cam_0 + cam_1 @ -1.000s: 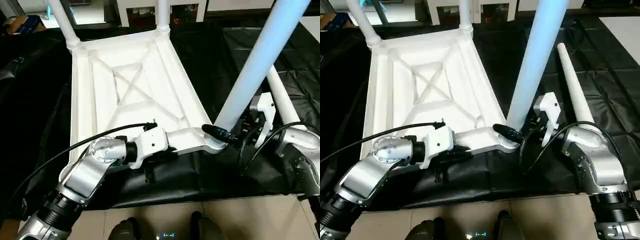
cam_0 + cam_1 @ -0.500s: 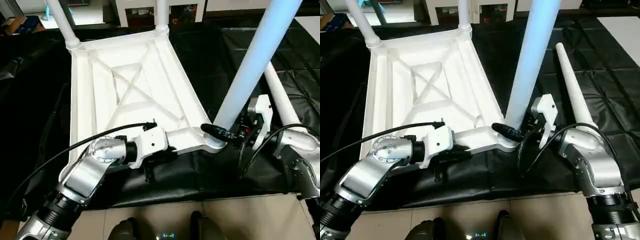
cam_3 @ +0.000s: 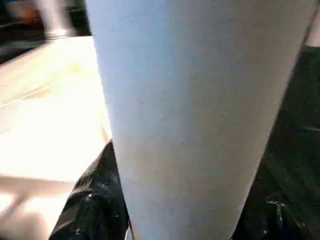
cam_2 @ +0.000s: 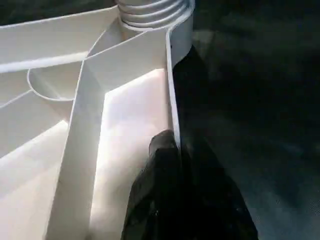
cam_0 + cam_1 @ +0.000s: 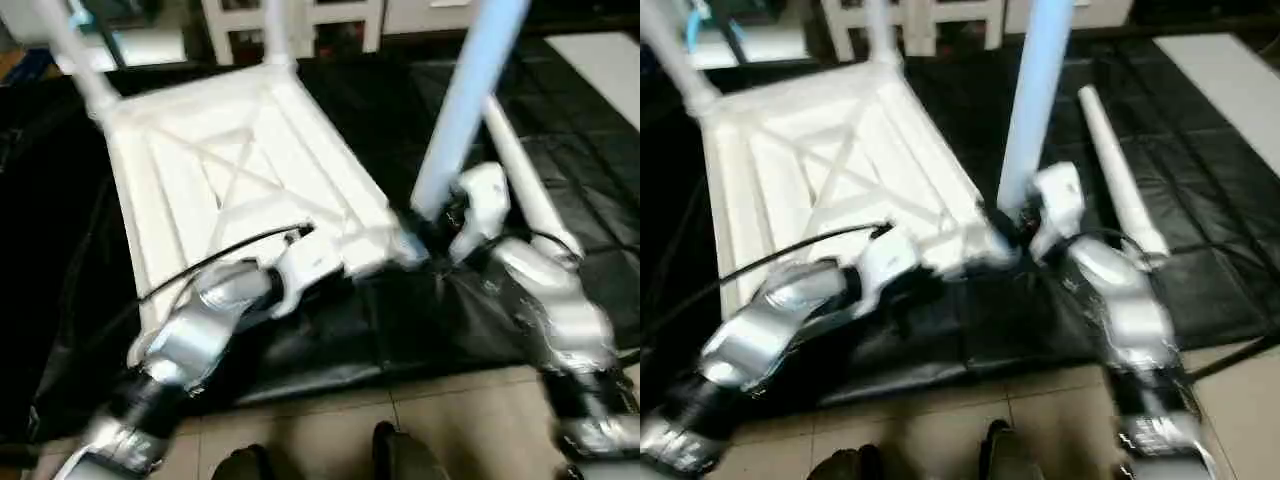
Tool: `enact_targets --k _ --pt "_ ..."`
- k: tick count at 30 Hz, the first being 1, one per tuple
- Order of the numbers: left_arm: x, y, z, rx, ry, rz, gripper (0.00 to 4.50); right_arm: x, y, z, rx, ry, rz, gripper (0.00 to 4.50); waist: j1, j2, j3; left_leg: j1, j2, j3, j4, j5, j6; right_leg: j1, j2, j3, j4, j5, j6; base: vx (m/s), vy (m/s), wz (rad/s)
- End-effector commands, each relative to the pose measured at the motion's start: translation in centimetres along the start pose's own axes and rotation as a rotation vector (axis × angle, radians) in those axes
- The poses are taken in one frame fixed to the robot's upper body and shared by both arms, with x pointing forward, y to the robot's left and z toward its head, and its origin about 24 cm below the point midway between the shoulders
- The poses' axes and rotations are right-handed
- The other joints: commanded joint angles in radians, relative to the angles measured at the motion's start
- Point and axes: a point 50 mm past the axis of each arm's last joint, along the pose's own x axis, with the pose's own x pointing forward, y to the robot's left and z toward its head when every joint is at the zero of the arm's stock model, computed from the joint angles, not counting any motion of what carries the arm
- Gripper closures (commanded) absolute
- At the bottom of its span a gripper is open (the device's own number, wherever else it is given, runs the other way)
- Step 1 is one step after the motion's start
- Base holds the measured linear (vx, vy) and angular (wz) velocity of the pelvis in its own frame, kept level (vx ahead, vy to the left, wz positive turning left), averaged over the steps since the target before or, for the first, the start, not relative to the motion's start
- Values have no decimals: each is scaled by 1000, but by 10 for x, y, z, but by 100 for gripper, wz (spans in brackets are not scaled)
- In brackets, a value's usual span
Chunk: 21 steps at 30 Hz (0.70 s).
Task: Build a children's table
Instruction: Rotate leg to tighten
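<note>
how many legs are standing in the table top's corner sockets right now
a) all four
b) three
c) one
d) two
b) two legs rise from the far corners of the table top, a third leg stands in the near corner beside the right gripper, and the fourth leg lies on the black mat.

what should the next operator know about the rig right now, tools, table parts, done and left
Left tool: shut on the table top's near rim, steadying it.
Right tool: fingers on either side of the third leg near its base; that leg stands in the near right corner socket.
Table top lies upside down on the black mat.
Done: two far legs stand in their sockets.
Left: check the third leg is seated, then fit the fourth leg, lying on the mat to the right, in the near left corner.
</note>
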Motion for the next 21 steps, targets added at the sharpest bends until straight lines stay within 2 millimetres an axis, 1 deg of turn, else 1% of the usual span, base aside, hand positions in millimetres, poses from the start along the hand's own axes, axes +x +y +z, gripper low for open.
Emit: enact_targets --k 1,2,3,4,5,6,7,8,9,10,11,12,13,14,15,16,17,18,19,20,21 --pt "23 -20 5 -52 24 -25 450 -6 -35 -49 58 208 -409 255 1 -9 -58 4 -10 -2 -73 -361 15 48 -11 3 -84 -608 -92 -64 6 -8" --pt "30 -21 11 -61 14 -4 450 -1 -36 -50 72 197 -473 256 -3 -14 -57 9 -14 -3 -70 -392 10 41 -8 -3 -93 -649 -73 -64 10 -8" --pt "31 -21 12 -62 13 -1 450 0 -36 -49 74 195 -481 256 -3 -12 -55 13 -15 -6 -70 -411 7 39 -9 -7 -96 -666 -65 -54 17 -5" --pt "37 -23 18 -58 -3 0 450 6 -35 -47 98 168 -508 256 -4 -13 -57 16 -17 -10 -71 -433 12 43 -7 -14 -102 -657 -51 -54 17 -5" --pt "40 -25 23 -41 -22 -15 450 12 -33 -43 132 131 -507 256 -9 -12 -58 6 -15 -14 -76 -438 24 51 -9 -20 -103 -625 -53 0 0 0" --pt "40 -25 23 -39 -24 -18 450 13 -32 -43 139 123 -502 256 -9 -12 -58 6 -15 -14 -76 -438 24 51 -9 -20 -103 -625 -53 0 0 0" --pt "40 -25 23 -36 -24 -21 450 16 -31 -41 151 108 -491 256 -9 -5 -56 9 -10 -18 -81 -470 35 54 -10 -31 -108 -596 -57 0 0 0" --pt "37 -23 20 -16 -22 -28 450 19 -26 -35 136 71 -401 256 -10 -6 -57 7 -8 -19 -83 -477 40 58 -12 -36 -107 -564 -69 0 0 0" --pt "33 -20 16 -7 -12 -32 450 19 -22 -28 93 37 -308 222 -10 -13 -56 4 -9 -18 -84 -471 43 59 -11 -35 -108 -552 -72 0 0 0" --pt "26 -17 10 15 -14 -44 450 16 -19 -20 39 -6 -206 201 -3 -13 -56 6 -8 -16 -85 -467 51 57 -11 -31 -107 -538 -82 0 0 0" --pt "21 -15 6 31 -20 -61 450 13 -18 -14 8 -40 -149 201 0 -14 -57 8 -7 -14 -84 -460 55 57 -13 -27 -106 -526 -87 0 0 0" --pt "19 -14 5 38 -22 -67 450 11 -18 -12 -4 -54 -130 187 5 -14 -58 8 -4 -11 -84 -439 63 55 -15 -20 -101 -501 -107 0 0 0" --pt "11 -12 -2 55 -12 -88 450 2 -21 -5 -26 -81 -65 185 9 -17 -57 8 -4 -7 -85 -420 67 55 -12 -16 -97 -478 -124 0 0 0" --pt "7 -13 -4 62 -20 -110 450 -2 -21 -2 -38 -93 -21 180 15 -11 -60 14 0 -1 -83 -390 74 51 -13 -9 -91 -436 -148 0 0 0" --pt "5 -13 -5 64 -23 -118 450 -4 -21 -1 -43 -96 -6 170 16 -11 -61 15 0 1 -83 -376 79 51 -11 -8 -90 -414 -158 0 0 0" --pt "-1 -14 -9 64 -23 -145 450 -11 -22 4 -59 -106 64 145 18 -10 -60 14 1 3 -83 -362 82 53 -10 -7 -86 -393 -169 0 0 0" --pt "-6 -13 -12 68 -18 -162 450 -19 -23 8 -72 -112 132 139 27 -11 -61 14 5 7 -82 -328 95 55 -10 -1 -81 -357 -186 0 0 0" --pt "-10 -12 -16 73 -12 -171 450 -27 -24 11 -81 -112 191 139 31 -6 -60 15 5 7 -81 -322 99 56 -9 0 -77 -345 -193 53 -15 11" --pt "-14 -12 -18 74 -7 -171 450 -33 -25 13 -85 -106 233 125 34 -9 -61 16 7 11 -79 -308 106 53 -7 4 -75 -323 -204 53 -15 11" --pt "-16 -11 -19 75 -6 -171 450 -37 -26 14 -86 -99 260 125 36 -9 -61 19 6 15 -76 -301 109 49 -6 8 -72 -323 -210 59 -17 15" --pt "-19 -11 -21 71 -10 -178 450 -45 -27 15 -87 -81 298 111 37 -8 -62 20 6 16 -74 -290 109 48 -6 11 -70 -317 -212 62 -19 17"
